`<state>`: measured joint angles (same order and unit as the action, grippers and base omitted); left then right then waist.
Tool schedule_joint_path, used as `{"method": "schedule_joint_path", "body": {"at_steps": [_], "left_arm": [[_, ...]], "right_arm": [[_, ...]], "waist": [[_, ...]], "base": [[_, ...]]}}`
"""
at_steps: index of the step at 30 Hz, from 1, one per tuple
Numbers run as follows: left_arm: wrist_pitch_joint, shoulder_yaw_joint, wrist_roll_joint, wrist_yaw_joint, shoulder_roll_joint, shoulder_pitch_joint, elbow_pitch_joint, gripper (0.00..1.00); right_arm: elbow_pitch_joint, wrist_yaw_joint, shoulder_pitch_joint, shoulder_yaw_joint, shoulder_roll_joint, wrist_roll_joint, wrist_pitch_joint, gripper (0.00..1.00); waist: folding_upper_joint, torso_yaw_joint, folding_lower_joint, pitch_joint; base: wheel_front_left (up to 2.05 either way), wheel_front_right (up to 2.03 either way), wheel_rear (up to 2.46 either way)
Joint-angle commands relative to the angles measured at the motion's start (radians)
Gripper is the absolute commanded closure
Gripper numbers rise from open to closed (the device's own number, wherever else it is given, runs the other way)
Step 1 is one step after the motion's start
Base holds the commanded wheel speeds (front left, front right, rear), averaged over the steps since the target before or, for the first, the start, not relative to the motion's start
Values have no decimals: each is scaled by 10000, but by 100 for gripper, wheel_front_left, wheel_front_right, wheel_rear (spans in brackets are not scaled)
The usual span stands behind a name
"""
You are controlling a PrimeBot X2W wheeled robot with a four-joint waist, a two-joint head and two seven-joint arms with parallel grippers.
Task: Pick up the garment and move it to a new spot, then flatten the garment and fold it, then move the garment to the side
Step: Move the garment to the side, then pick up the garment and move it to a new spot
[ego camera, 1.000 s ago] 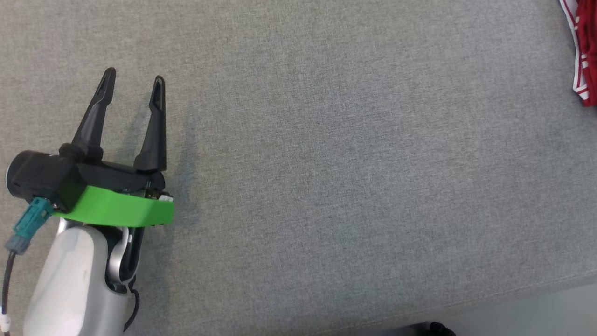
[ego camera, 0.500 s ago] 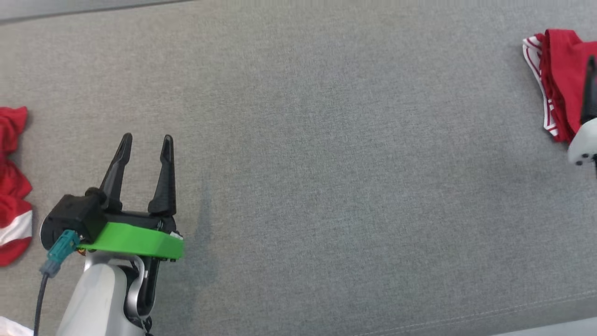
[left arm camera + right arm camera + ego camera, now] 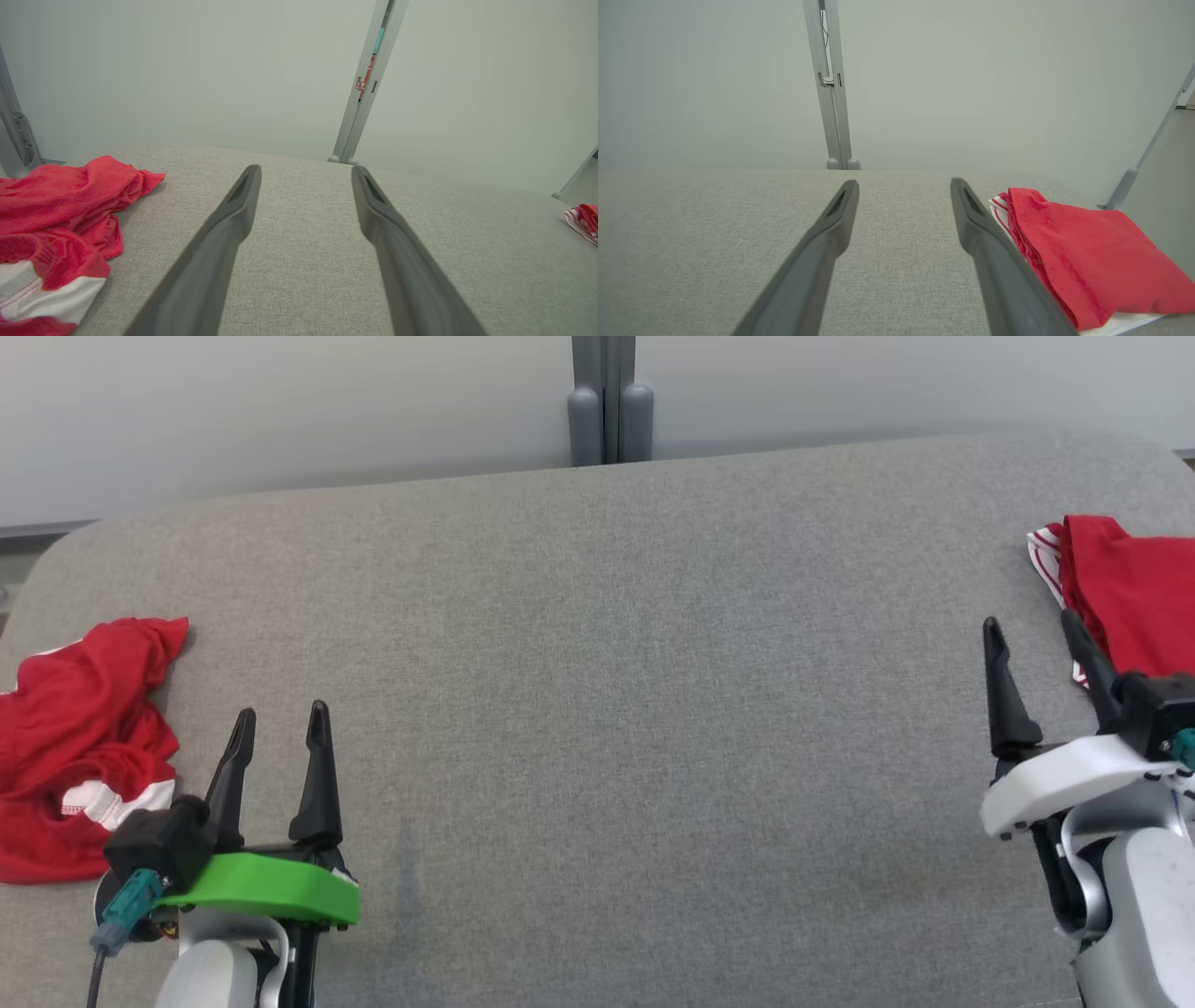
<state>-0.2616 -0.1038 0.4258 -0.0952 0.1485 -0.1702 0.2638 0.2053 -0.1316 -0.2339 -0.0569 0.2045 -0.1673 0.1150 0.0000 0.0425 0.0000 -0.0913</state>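
Observation:
A crumpled red garment [image 3: 79, 737] with white trim lies at the left edge of the grey padded table [image 3: 607, 663]; the left wrist view has this garment [image 3: 60, 210] at its left. My left gripper [image 3: 280, 721] hovers open and empty just right of it, its jaws [image 3: 303, 172] apart over bare fabric. A folded red garment [image 3: 1125, 593] with white striped trim rests at the table's right edge, and shows as a neat stack [image 3: 1087, 256] in the right wrist view. My right gripper [image 3: 1032, 625] stands open beside it, empty [image 3: 903, 184].
A grey post [image 3: 607, 401] rises behind the table's far edge against a pale wall. The table's rounded far corners lie close to both garments. The broad middle of the grey surface is bare fabric.
The head camera has tilted up and swung, bringing the table's far edge, the wall, both garments and my right gripper into view. Both grippers stay open.

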Motion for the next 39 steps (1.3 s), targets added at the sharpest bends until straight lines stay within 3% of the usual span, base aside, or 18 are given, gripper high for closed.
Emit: {"method": "schedule_joint_path", "body": {"at_steps": [1,12,28,39], "left_arm": [[-33,94,-30,26,-23,265,-5,0],[-35,622,-377,-13,-263,1118,-74,0],[-36,627,-495,-174,-495,873,209,0],[-37,639,-582,-259,-616,810,244,0]], "right_arm": [[-165,19,278,63,-80,-65,-94,0],[-912,19,1668,92,-539,-70,-397,0],[-904,19,1763,435,-586,-72,-685,0],[-930,19,1695,756,-580,10,-658,0]], "waist": [[0,-116,0,475],[0,-69,0,928],[0,-41,0,885],[0,-948,0,819]], "base": [[0,0,0],[0,0,0],[0,0,0],[0,0,0]]}}
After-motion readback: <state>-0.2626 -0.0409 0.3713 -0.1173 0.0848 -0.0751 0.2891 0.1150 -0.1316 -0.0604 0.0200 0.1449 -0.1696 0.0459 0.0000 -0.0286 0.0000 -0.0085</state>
